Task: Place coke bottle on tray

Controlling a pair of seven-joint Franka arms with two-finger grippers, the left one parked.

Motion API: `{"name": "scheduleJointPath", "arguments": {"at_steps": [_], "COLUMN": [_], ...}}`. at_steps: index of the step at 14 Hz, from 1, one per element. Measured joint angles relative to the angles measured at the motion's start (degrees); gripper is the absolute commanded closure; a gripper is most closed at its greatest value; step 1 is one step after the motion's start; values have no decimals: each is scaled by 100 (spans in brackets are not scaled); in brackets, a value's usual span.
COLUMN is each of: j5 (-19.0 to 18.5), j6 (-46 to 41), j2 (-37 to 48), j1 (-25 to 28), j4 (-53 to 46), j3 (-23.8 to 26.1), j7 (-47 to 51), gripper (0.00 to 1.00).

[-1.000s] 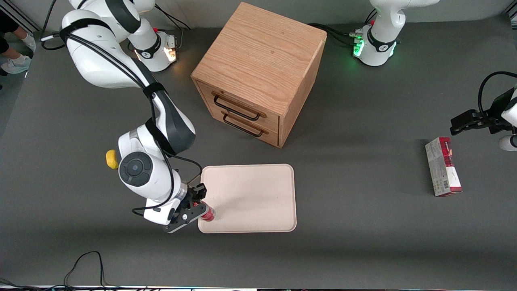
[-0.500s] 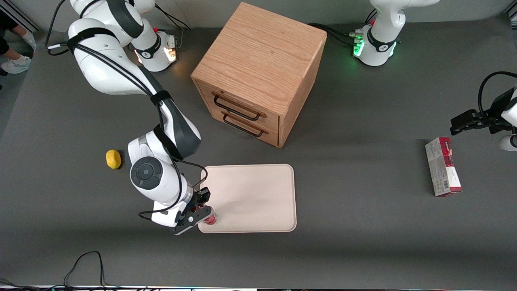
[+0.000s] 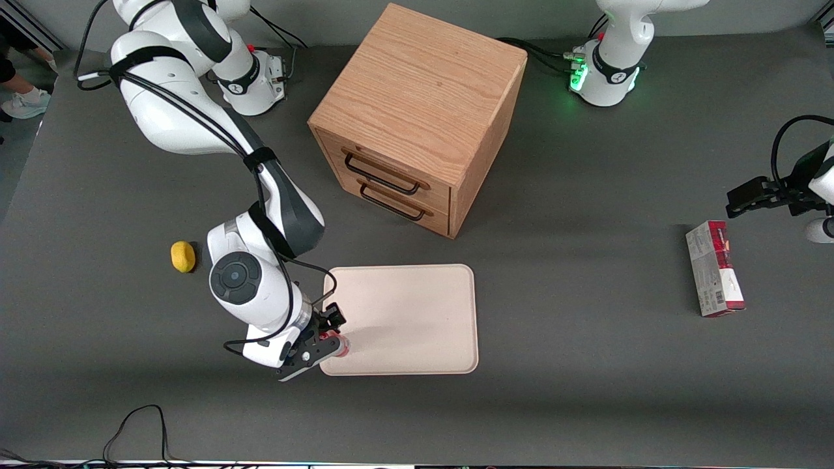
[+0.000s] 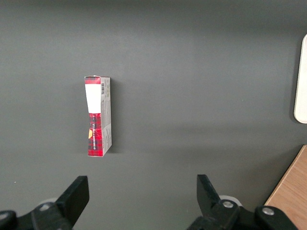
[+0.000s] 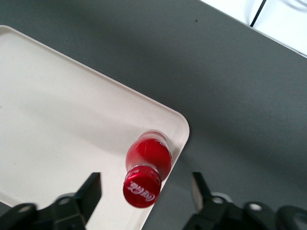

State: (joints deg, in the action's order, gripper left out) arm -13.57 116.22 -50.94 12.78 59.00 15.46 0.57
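Coke bottle: the coke bottle (image 5: 147,165) stood upright on the tray (image 3: 417,306), in the corner nearest the front camera at the working arm's end, very close to the rim.

Tray: it lay flat on the gray table (image 3: 586,365), nearer the front camera than the oak cabinet (image 3: 417,111).

Gripper: the gripper (image 5: 146,189) was still around the bottle's top, with its two fingers (image 5: 91,189) spread wide apart and touching nothing.

Step in hand: the bottle looked let go, so the job seemed nearly done; what was left was pulling the arm away.

How to do it well: go straight up first, fingers wide, so neither finger clips the cap or neck. Move sideways only once well above it.

Risk: the bottle was thin and tall and sat next to the rim. A small bump could tip it off the tray.

Hedge: from the front view the base was partly hidden by the gripper, so it probably sat fully inside the rim.

Other things: a lemon (image 3: 183,256) and a red-and-white carton (image 3: 715,268) lay well apart from the tray.
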Motion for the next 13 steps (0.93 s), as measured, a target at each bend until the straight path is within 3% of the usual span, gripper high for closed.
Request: {"name": "scheduleJointPath", "arguments": {"at_steps": [2,3,5,7,13], "j5": [59,261,1003,1487,1736], "j6": [17,-25,-120,-225,-1023], "j2": [90,221,724,1481,4295], "j1": [-51,-119,-298,-375,-476], "j4": [-20,13,412,1185,3853], "j3": [0,-4,-162,-663,-1999], "j7": [48,50,46,46,44], "gripper": [0,0,0,0,0]}}
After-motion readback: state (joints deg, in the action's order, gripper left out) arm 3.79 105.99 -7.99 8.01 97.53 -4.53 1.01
